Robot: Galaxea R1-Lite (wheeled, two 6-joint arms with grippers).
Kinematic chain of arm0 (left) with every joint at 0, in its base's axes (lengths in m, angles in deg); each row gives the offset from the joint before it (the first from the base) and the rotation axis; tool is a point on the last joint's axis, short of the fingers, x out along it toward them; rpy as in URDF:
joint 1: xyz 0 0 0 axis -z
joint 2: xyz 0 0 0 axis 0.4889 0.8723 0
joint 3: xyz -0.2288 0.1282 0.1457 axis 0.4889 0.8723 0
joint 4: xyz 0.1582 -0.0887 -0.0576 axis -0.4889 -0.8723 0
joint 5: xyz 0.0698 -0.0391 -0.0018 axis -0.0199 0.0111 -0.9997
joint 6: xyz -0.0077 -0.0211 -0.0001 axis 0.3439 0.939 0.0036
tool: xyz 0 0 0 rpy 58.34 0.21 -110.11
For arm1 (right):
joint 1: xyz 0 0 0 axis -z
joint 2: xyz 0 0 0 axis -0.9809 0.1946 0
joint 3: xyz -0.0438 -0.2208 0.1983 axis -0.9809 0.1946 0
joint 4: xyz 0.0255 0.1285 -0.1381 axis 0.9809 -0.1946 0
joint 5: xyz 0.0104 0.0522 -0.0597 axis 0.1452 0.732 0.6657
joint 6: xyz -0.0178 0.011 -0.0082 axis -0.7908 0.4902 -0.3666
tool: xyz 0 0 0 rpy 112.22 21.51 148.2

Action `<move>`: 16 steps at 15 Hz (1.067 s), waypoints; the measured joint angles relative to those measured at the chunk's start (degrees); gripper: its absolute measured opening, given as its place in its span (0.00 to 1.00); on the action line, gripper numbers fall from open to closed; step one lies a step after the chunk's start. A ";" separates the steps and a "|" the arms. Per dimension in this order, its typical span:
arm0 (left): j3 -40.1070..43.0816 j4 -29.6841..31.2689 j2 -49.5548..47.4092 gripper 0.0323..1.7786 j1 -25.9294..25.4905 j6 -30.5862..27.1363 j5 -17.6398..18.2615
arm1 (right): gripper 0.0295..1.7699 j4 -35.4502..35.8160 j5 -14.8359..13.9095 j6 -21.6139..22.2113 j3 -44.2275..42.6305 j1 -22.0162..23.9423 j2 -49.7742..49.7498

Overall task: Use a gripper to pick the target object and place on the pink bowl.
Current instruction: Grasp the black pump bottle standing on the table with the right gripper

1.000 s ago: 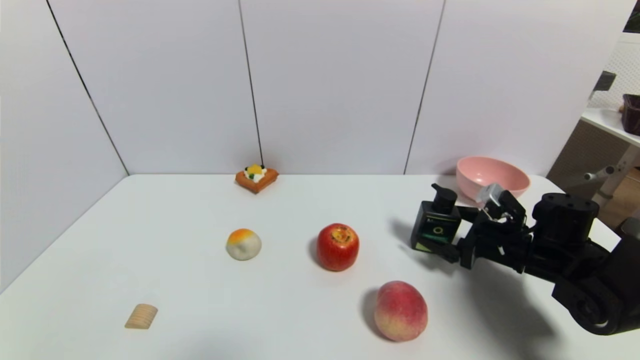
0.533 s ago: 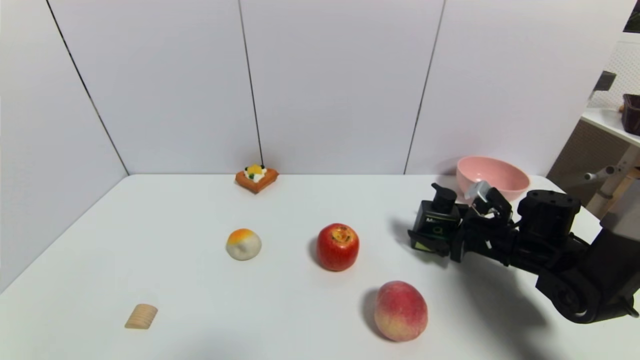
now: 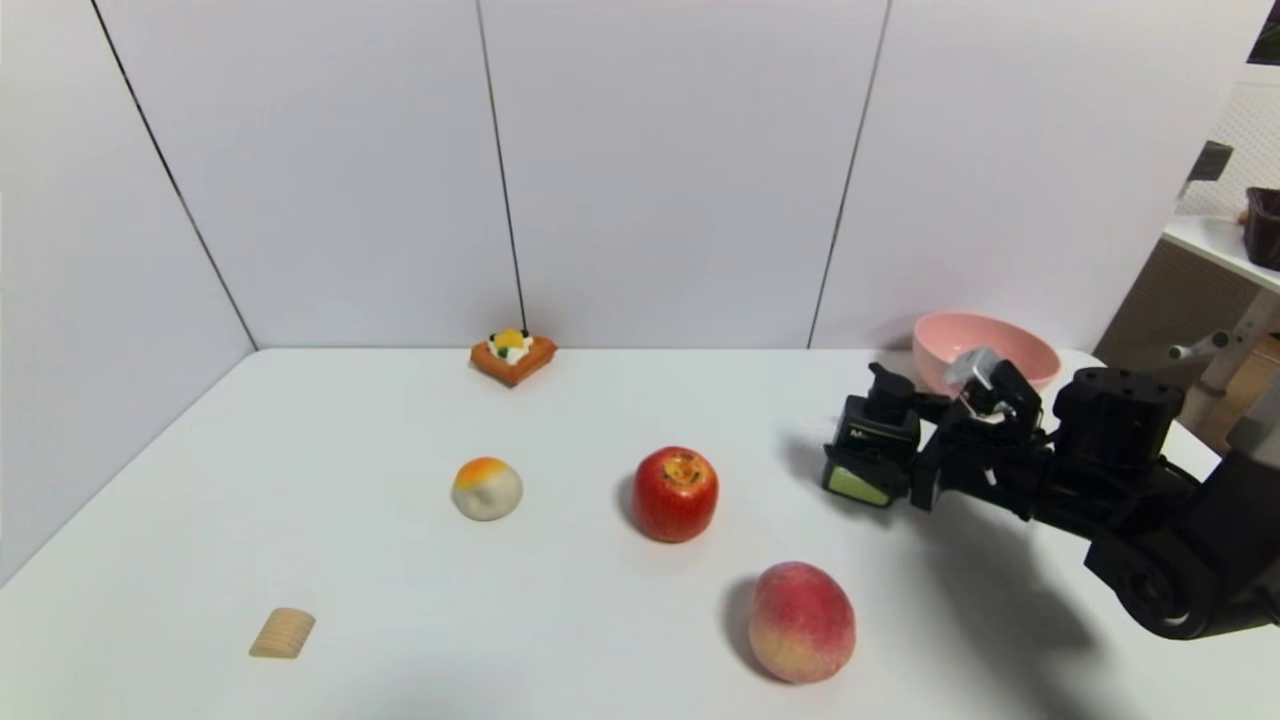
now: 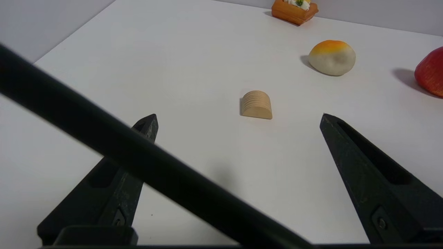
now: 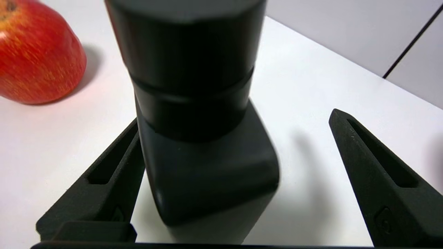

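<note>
Because the pump bottle [image 3: 872,445] sits tipped between the right gripper's [image 3: 905,470] spread fingers rather than squarely clamped, the main risk is that it topples or skids away before a hold is made. In the right wrist view the bottle [image 5: 200,114] leans against one finger [image 5: 104,180], while the other finger [image 5: 377,176] stands well apart from it with bare table between; the gripper is wide, holding nothing yet. If the far finger closes on a leaning body, I judge it could push the bottle over or catch only the pump head, and a lift from there might let it swing out.

Just beyond the gripper and to its far side stands the pink bowl [image 3: 985,352], near enough that a hurried carry could knock its rim. A red apple [image 3: 676,493] lies off to the gripper's left, and a peach [image 3: 802,621] nearer the robot.

Only the head view shows the bowl and the bottle's green label face turned downward; only the right wrist view shows the gap at the far finger. The left gripper [image 4: 238,119] hovers parked and wide, short of a small wooden piece [image 4: 256,105].
</note>
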 joint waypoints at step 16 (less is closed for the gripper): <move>0.00 0.02 0.00 0.95 0.00 0.00 0.01 | 0.97 -0.09 0.26 0.04 0.82 -0.44 -1.51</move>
